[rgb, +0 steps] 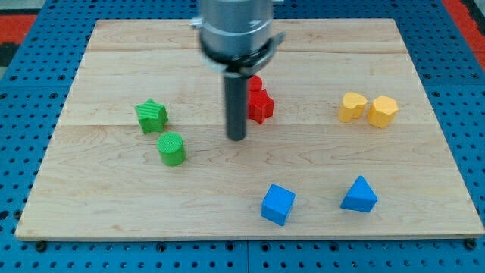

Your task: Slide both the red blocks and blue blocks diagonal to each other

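My tip [237, 138] rests on the board near the middle, just left of and below two red blocks. The red star-like block [261, 105] touches a second red block [255, 84] above it, which the rod partly hides. A blue cube [278, 204] sits near the view's bottom, right of centre. A blue triangular block [359, 195] lies to its right, apart from it. The tip is well above both blue blocks and touches no block that I can see.
A green star block [151, 115] and a green cylinder [172, 149] sit at the view's left. Two yellow blocks [352, 107] [383, 111] sit side by side at the right. The wooden board [114, 205] ends in blue pegboard all around.
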